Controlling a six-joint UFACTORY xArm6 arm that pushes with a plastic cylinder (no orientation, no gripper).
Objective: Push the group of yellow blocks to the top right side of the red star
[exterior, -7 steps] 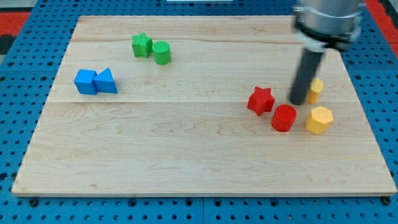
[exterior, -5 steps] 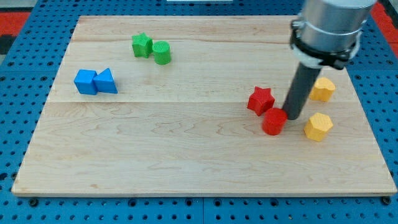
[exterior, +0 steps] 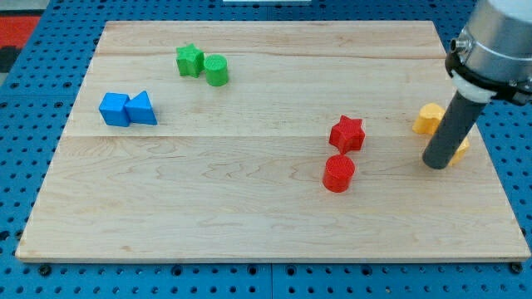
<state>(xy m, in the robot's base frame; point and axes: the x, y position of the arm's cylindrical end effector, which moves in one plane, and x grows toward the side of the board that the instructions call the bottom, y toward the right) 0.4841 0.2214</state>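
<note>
The red star [exterior: 347, 134] lies right of the board's middle, with a red cylinder [exterior: 338, 174] just below it. One yellow block [exterior: 429, 119] sits near the right edge. A second yellow block [exterior: 460, 148] is mostly hidden behind my rod, only a sliver showing. My tip [exterior: 437, 164] rests on the board at the right, touching that hidden yellow block, just below the other yellow block and well to the right of the red star.
A green star [exterior: 189, 60] and green cylinder [exterior: 217, 70] sit together at the top left. A blue cube [exterior: 115, 109] and blue triangular block [exterior: 142, 108] sit together at the left. The board's right edge [exterior: 490, 158] is close to the yellow blocks.
My tip moved from beside the red cylinder to the right, now against the lower yellow block. The red cylinder has slid down and left, below the red star.
</note>
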